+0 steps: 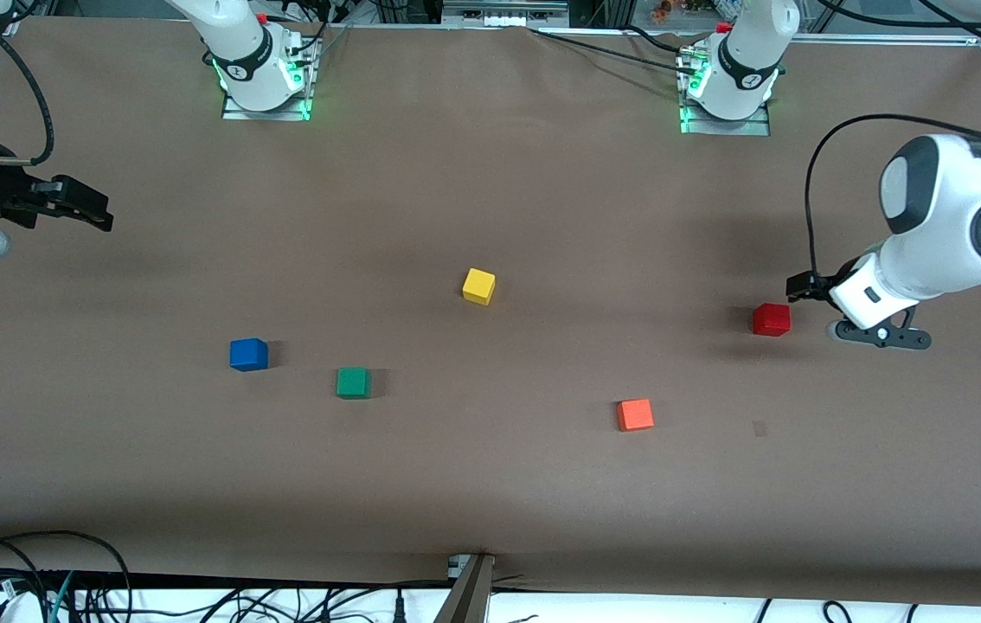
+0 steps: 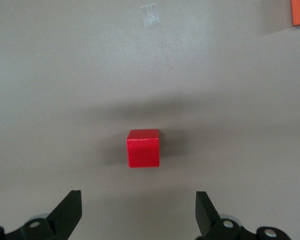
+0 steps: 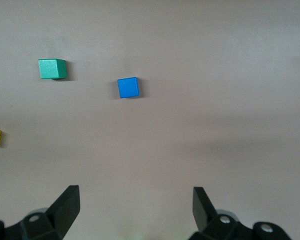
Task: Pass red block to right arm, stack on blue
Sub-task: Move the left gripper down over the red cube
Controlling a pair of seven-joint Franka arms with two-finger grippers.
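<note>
- Orange-red cube (image 1: 635, 414): nearest the front camera; nearer that camera than the red block.
- Green cube (image 1: 353, 382) and blue cube (image 1: 248, 354): toward the right arm's end of the table, well apart from the red block.
- Red block (image 1: 772, 319): on the table (image 1: 490, 502) at the left arm's end, untouched.
- Left gripper (image 1: 811, 285): just beside the red block, fingers (image 2: 70, 210) spread wide, empty.
- Yellow cube (image 1: 478, 285): farther from the camera than the red block.
- Right gripper (image 1: 88, 210): waiting over the table edge, fingers (image 3: 67, 205) wide, empty.

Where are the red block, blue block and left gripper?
red block (image 1: 772, 319), front view, top face.
blue block (image 1: 248, 355), front view, top face.
left gripper (image 2: 139, 212), left wrist view, midway between open fingers.
</note>
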